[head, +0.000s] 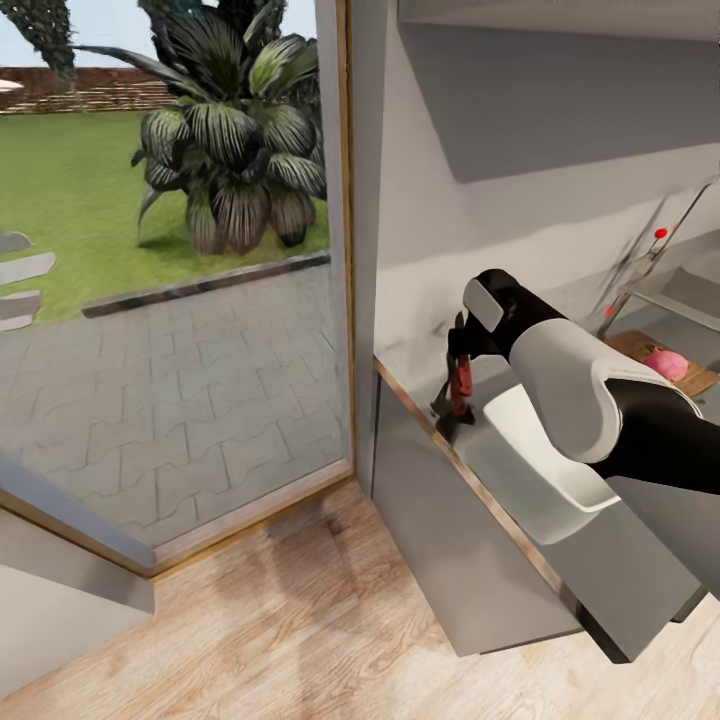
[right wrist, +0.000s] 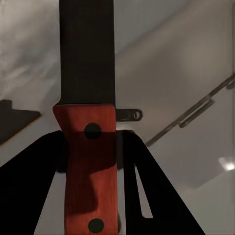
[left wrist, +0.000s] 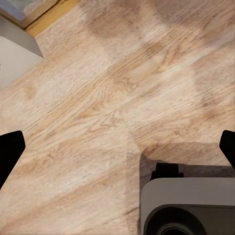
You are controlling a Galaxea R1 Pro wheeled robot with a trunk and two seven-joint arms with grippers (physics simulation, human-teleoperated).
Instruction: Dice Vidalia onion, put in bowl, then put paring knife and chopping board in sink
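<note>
Knife in the right gripper beside the bowl

Now the right gripper (head: 458,385) is clamped on the paring knife (head: 462,380), its black fingers (right wrist: 142,196) pressed against both sides of the reddish-brown handle. Seen from the head, the knife hangs over the grey countertop (head: 420,352), just beside the white bowl (head: 540,470). The wrist camera shows the dark blade (right wrist: 87,49) running straight out beyond the fingers.

Beyond the bowl, farther along the countertop, lies the brown chopping board (head: 690,380) with a pink, rounded thing, probably the onion (head: 665,363), on it. Behind the board stands a metal wire rack with red balls on its frame, and a corner of its grey tray (head: 690,290) shows.

Over the wooden floor (left wrist: 107,98) hangs the left gripper (left wrist: 117,149), its dark fingertips (left wrist: 9,152) spread wide apart with nothing between them, near the robot's grey base (left wrist: 188,205).
</note>
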